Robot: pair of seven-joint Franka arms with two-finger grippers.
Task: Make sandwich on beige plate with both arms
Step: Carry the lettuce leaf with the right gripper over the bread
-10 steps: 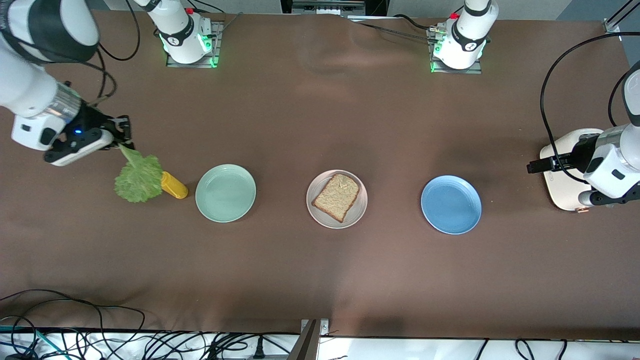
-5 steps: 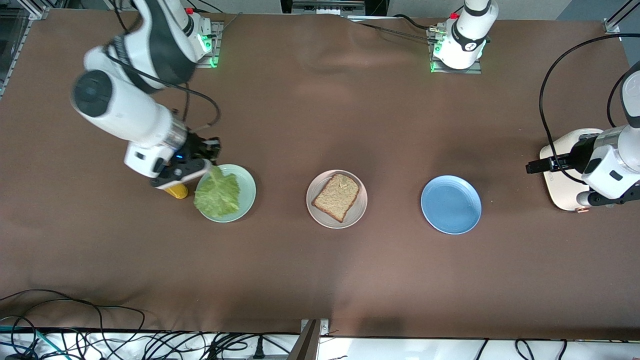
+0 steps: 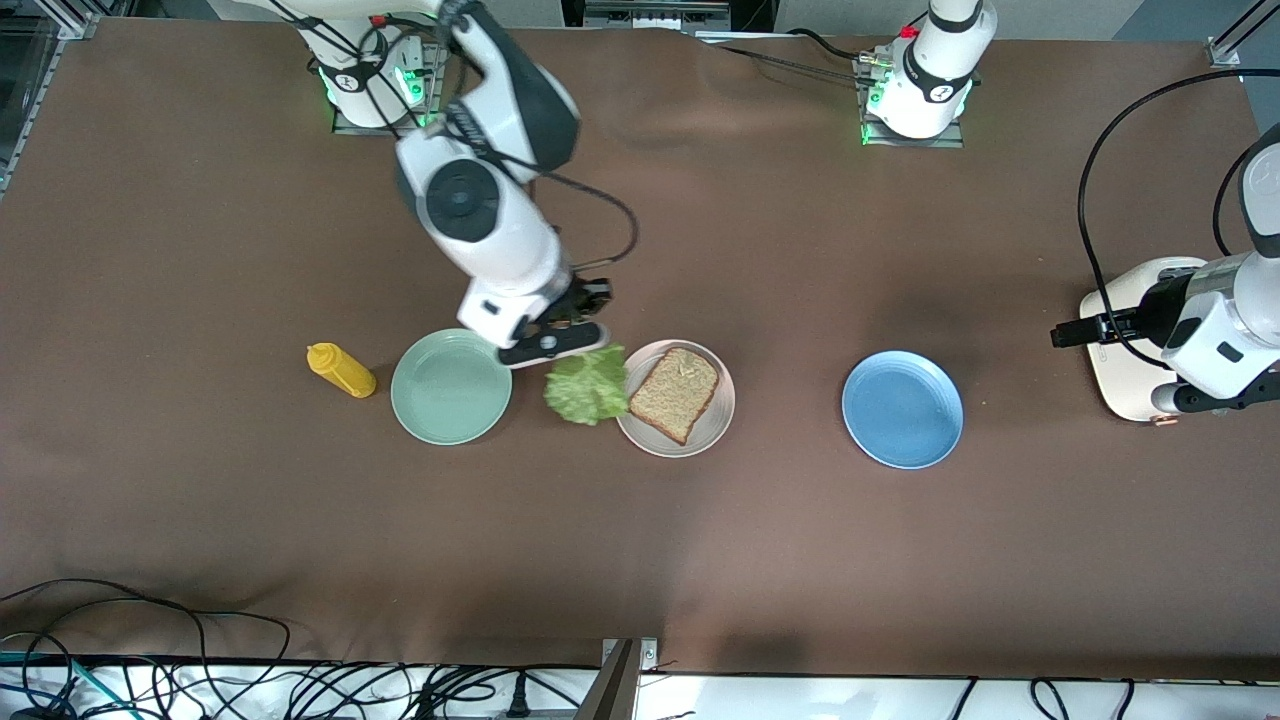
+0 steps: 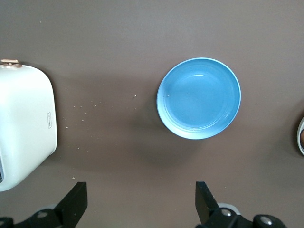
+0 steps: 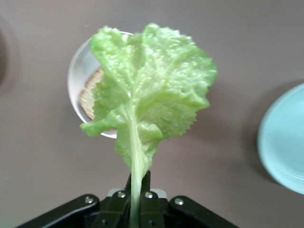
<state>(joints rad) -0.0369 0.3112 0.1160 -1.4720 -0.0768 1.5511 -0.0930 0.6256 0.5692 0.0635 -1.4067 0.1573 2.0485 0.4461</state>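
Beige plate with bread slice, right gripper pinching lettuce stem, left gripper spread wide, empty.

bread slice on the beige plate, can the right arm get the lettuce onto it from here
Probably yes. The right end effector holds the lettuce by its stem beside the beige plate, and nothing lies on the bread slice or between them.

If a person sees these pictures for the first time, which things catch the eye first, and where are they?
The ruffled green lettuce leaf hangs by its stem from the shut right gripper, over the brown table between the mint-green plate and the beige plate. That beige plate carries one slice of brown wholegrain bread. The left gripper waits open near the white appliance, at the left arm's end of the table.
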